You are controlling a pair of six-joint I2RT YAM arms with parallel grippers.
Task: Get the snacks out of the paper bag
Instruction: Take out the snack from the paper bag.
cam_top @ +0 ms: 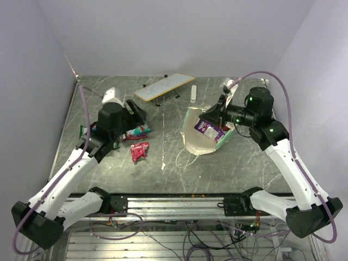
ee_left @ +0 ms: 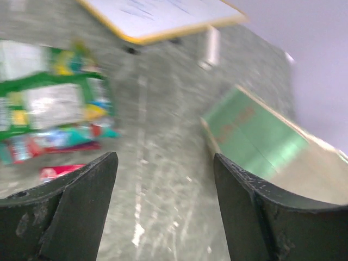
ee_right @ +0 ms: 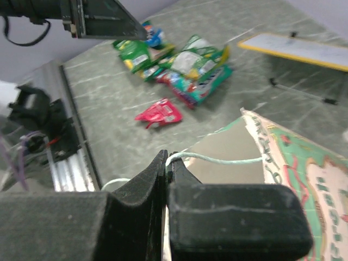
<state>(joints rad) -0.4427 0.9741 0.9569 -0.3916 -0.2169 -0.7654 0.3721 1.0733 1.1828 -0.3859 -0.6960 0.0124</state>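
Red packet (cam_top: 139, 151): the snack nearest the arm bases, alone on the table (cam_top: 239, 163), at about 6 o'clock from the pile.
Snack pile (cam_top: 137, 131): green and pink-teal packets already out on the left half of the table, partly hidden under the left wrist.
Left jaws: spread wide with nothing between them, hanging over the far edge of the pile. The wrist view is blurred but shows the gap bare.
Paper bag (cam_top: 191, 136): right of centre and tilted, with its cream inside showing. I judge the mouth to face about 7 o'clock.
Purple packet (cam_top: 210, 130): inside the bag against its right wall, long axis running roughly 10 to 4 o'clock.
Right jaws: closed tight on the bag's white cord handle (ee_right: 217, 159), holding the far rim up, at about 11 o'clock from the purple packet.
Deciding relation: the purple packet lies between 3 and 4 o'clock from the left jaws, well apart. The right jaws are nearer but occupied, so the free left arm looks the likelier one to reach in through the mouth.
Far end: a white board (cam_top: 165, 87) and a small white oblong (cam_top: 193, 93), neither part of the task.
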